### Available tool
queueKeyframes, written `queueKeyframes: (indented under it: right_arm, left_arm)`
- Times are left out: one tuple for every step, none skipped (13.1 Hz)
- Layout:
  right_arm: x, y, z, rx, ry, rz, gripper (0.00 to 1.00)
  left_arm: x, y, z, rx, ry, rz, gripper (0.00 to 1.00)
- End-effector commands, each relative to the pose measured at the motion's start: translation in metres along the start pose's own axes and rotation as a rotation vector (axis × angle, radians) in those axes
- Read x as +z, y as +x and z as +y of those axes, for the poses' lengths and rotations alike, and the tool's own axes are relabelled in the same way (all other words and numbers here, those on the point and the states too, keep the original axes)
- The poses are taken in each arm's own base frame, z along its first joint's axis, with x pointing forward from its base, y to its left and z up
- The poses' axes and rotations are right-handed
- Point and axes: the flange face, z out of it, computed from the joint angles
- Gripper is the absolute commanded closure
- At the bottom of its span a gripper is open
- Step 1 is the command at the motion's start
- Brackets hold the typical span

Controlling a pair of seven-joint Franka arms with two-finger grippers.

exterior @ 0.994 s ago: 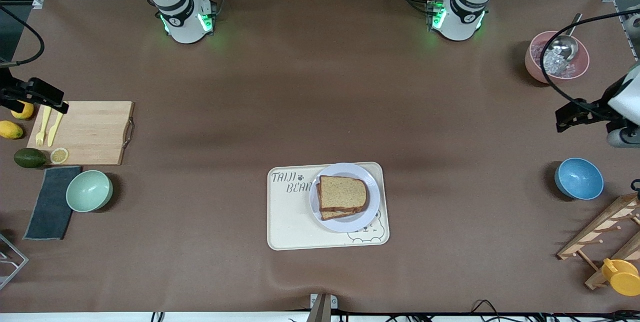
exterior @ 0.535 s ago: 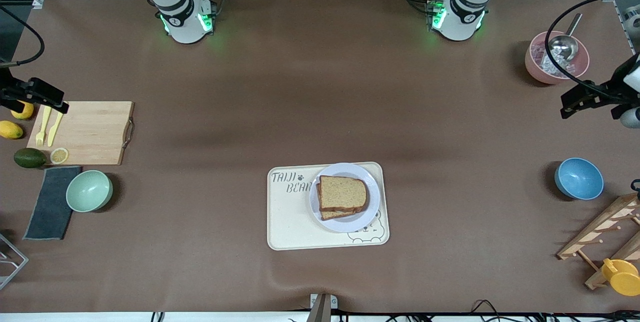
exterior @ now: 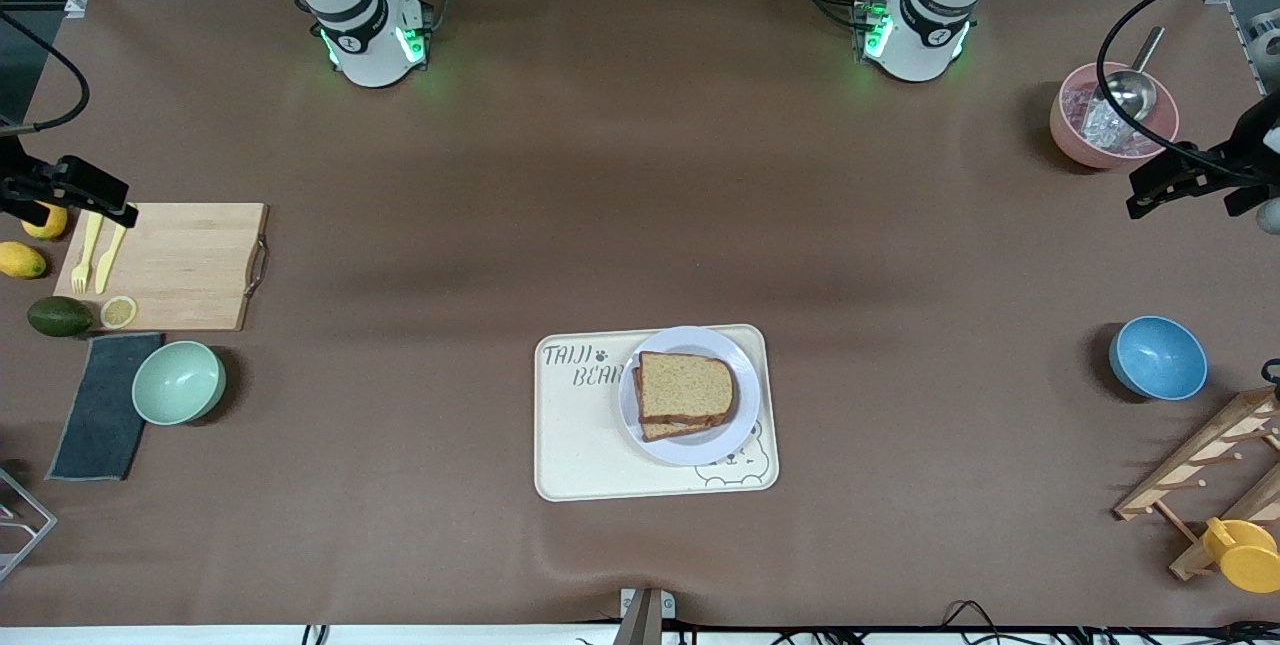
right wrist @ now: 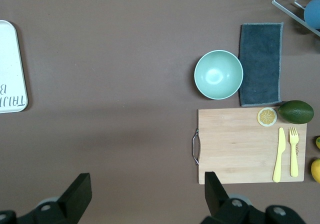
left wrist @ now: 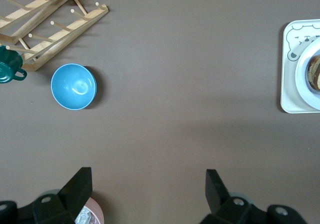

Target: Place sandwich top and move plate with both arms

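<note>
Sandwich top (exterior: 686,388) lying flat on another slice, both on the plate (exterior: 729,440). Plate sitting on the cream tray (exterior: 575,445) with a bear drawing, at the end of it toward the left arm. Tray on the brown counter (exterior: 640,205), near the middle and close to the front camera.

Left hand (left wrist: 149,186) up in the air at the left arm's end of the counter, over bare counter beside the pink bowl (exterior: 1068,133). Fingers spread wide apart, holding nothing. Metal scoop (exterior: 1128,90) resting in the pink bowl. Blue bowl (exterior: 1158,357) nearer the front camera than the pink one, with a wooden rack (exterior: 1200,470) just beside it and a yellow cup (exterior: 1240,553) on the rack.

Right hand (right wrist: 148,186) up in the air at the right arm's end, over bare counter near the edge of the cutting board (exterior: 185,265). Fingers spread wide apart too, nothing between them. Yellow knife (exterior: 110,258) and yellow fork (exterior: 84,253) lying side by side on the board, and a lemon slice (exterior: 118,311) at its corner. Avocado (exterior: 59,316) just beside the board. Green bowl (exterior: 179,382) nearer the front camera, touching a dark cloth (exterior: 100,415).

Both hands well apart from the plate.
</note>
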Motion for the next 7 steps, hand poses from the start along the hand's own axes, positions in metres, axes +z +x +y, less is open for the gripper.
queueKeyframes:
  right_arm:
    - [-0.0019, -0.0007, 0.0004, -0.008, 0.017, -0.002, 0.0]
    - [-0.0019, -0.0007, 0.0004, -0.008, 0.017, -0.002, 0.0]
    - [-0.0019, -0.0008, 0.0013, -0.006, 0.017, -0.002, 0.0]
    - [-0.0019, -0.0007, 0.0003, -0.006, 0.019, -0.002, 0.0]
    - [-0.0019, -0.0007, 0.0003, -0.006, 0.019, -0.002, 0.0]
    - [-0.0019, -0.0008, 0.0011, -0.004, 0.019, -0.002, 0.0]
    - [-0.0019, -0.0008, 0.0012, -0.004, 0.019, -0.002, 0.0]
  left_arm:
    - [-0.0044, -0.0075, 0.0019, -0.005, -0.015, 0.0, 0.0]
    - [-0.0044, -0.0075, 0.0019, -0.01, -0.015, 0.0, 0.0]
    - [-0.0037, -0.0076, 0.0026, -0.005, -0.013, -0.001, 0.0]
    - [-0.0027, -0.0067, 0.0035, -0.001, -0.014, -0.003, 0.0]
    - [-0.0034, -0.0067, 0.0042, -0.002, -0.012, -0.001, 0.0]
    - [-0.0042, -0.0066, 0.0059, 0.001, -0.012, 0.001, 0.0]
    - [-0.0078, -0.0065, 0.0062, 0.001, -0.017, 0.008, 0.0]
